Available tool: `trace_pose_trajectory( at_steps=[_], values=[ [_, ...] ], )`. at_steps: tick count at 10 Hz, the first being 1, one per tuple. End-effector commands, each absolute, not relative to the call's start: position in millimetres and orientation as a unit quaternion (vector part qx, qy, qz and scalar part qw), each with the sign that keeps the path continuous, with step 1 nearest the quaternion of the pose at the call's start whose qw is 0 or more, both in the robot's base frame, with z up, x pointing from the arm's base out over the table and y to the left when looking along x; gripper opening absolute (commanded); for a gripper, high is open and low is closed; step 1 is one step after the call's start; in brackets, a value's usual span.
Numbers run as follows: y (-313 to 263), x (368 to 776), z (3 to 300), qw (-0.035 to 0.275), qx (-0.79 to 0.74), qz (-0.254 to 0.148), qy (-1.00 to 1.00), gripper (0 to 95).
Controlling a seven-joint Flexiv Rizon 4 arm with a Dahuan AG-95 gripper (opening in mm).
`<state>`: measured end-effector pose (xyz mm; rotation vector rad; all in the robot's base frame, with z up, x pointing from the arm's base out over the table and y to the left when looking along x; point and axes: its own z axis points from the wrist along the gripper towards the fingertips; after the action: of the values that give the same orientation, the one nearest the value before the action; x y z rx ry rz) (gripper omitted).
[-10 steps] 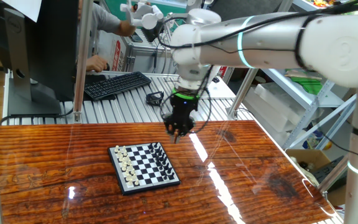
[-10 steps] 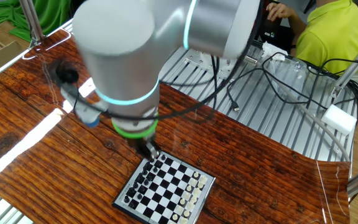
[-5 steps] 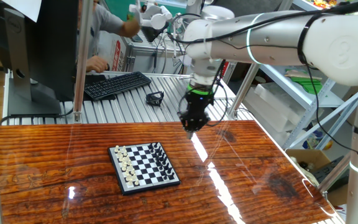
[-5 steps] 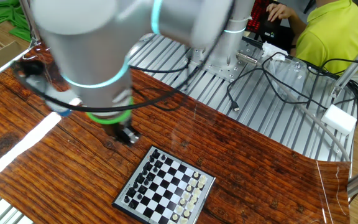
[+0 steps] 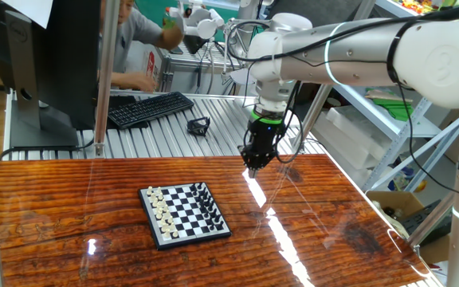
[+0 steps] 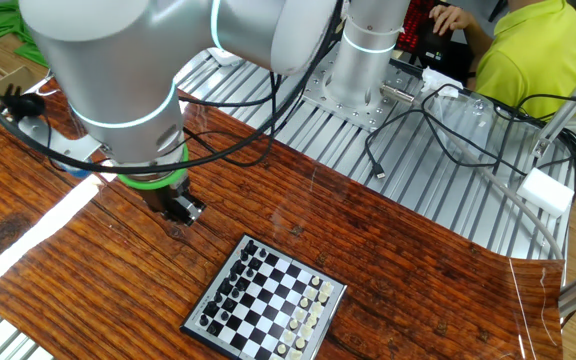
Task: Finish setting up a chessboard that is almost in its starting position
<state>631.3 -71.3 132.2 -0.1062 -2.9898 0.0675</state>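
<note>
The small chessboard (image 5: 185,214) lies on the wooden table, white pieces along its left edge and black pieces along its right edge. It also shows in the other fixed view (image 6: 266,300), near the front edge. My gripper (image 5: 253,167) hangs point-down above the bare wood, to the right of and behind the board and well clear of it. Its fingertips look closed together with nothing visible between them. In the other fixed view the gripper (image 6: 190,211) is up and left of the board's far corner.
A black keyboard (image 5: 150,108), a monitor (image 5: 54,64) and a small black object (image 5: 198,125) sit on the slatted metal bench behind. A metal post (image 5: 102,76) stands at the back left. A person (image 6: 528,50) and cables (image 6: 448,130) are beyond the table.
The gripper has moved away from the board's black side, rightward and back over the bare wood. The board and its pieces have not moved.
</note>
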Motion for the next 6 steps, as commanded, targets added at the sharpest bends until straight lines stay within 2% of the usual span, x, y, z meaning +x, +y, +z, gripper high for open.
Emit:
trace_pose_trajectory(
  at_steps=[1,6],
  values=[
    [-77.2,626.6,133.5,0.081,-0.036,0.021,-0.996,0.0],
    [-82.6,620.3,135.2,0.082,-0.043,0.023,-0.995,0.0]
  ],
)
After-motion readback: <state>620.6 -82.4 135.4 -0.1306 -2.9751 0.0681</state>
